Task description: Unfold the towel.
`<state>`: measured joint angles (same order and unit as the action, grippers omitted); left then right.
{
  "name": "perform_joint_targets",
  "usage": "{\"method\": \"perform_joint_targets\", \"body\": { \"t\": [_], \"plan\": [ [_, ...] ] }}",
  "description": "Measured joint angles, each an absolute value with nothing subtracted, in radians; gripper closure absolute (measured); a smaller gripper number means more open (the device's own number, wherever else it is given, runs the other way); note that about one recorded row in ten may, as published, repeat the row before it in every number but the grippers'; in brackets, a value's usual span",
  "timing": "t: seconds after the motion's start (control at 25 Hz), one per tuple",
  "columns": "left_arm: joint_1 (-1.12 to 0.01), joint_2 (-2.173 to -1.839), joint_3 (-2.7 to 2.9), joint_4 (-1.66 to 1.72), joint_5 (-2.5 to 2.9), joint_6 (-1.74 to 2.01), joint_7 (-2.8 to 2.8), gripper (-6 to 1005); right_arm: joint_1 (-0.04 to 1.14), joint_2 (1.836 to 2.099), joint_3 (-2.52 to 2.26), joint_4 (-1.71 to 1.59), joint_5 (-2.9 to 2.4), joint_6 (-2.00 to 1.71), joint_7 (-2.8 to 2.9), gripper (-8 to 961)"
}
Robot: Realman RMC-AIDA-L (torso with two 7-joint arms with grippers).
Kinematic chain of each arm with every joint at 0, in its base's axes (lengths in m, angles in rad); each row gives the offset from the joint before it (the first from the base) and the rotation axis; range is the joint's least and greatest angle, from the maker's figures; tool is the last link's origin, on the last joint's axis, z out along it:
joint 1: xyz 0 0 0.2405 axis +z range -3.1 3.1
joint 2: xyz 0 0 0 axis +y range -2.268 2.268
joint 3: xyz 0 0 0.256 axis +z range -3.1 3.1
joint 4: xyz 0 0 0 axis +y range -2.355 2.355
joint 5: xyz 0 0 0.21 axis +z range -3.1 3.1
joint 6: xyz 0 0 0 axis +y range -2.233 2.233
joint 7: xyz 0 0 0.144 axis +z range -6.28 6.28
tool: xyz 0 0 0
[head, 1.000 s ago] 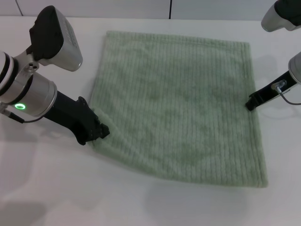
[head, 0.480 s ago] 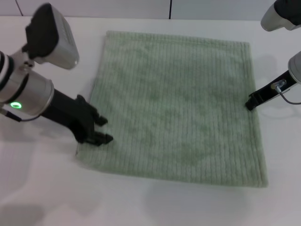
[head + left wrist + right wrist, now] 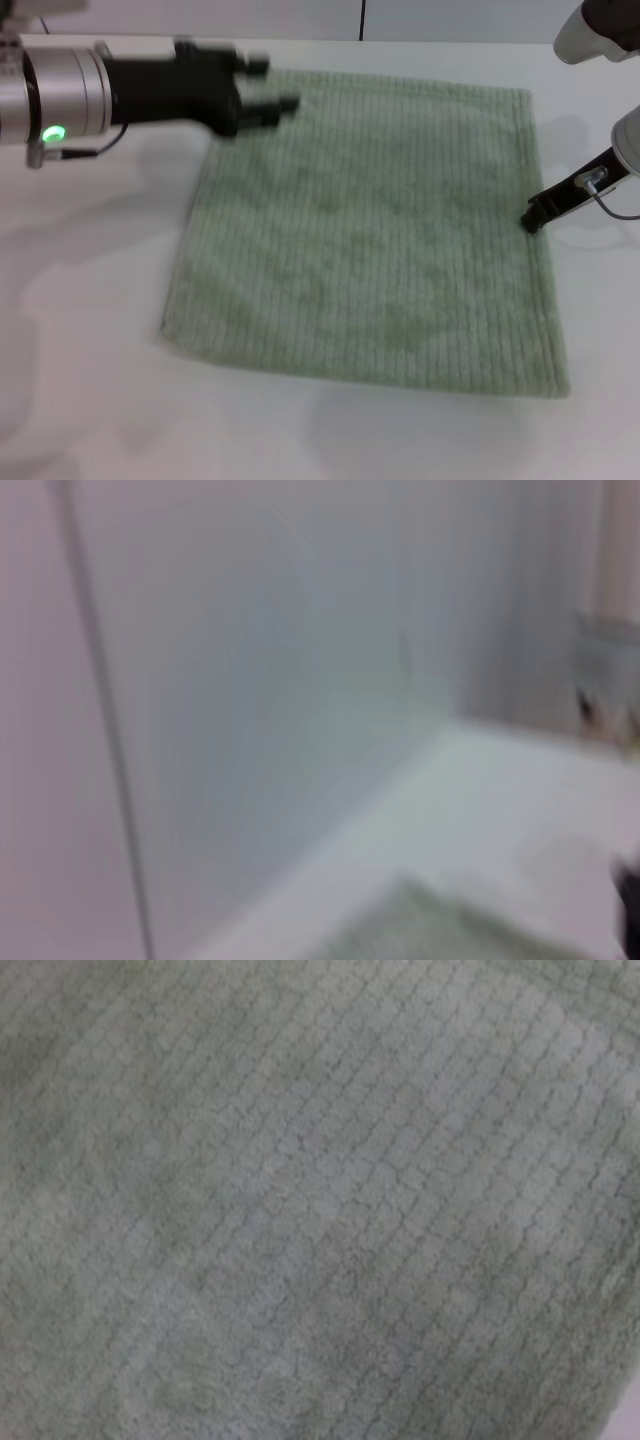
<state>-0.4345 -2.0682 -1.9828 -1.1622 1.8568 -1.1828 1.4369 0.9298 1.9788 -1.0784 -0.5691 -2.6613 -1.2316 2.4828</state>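
Our left gripper (image 3: 268,85) has let go of the towel (image 3: 370,230), swung up to its far corner, jaws apart. The towel lies flat, seemingly unfolded. Our right gripper (image 3: 533,216) touches its right edge; whether it grips, we cannot tell.

Our left arm is a brushed silver cylinder with a glowing green ring light and a thin cable beneath it, ending in a matte black left hand (image 3: 268,88) with two slim black fingers. Our right arm shows rounded silver-grey housings, a grey cable looped at a small metal fitting, and a narrow black right hand (image 3: 532,220).
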Motion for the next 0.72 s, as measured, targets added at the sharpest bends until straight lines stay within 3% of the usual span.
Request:
{"method": "perform_joint_targets", "body": {
  "t": [0.36, 0.72],
  "plan": [
    [-0.517, -2.069, -2.02, -0.697, 1.173, -0.935, 1.749, 429, 0.937, 1.981, -1.078, -0.576, -2.676, -1.229, 2.49, 952],
    [-0.623, -2.075, -2.069, -0.298, 0.568, -0.944, 2.092, 431, 0.943, 1.988, -1.078, -0.669, -2.763, -1.209, 2.541, 952]
  ]
}}
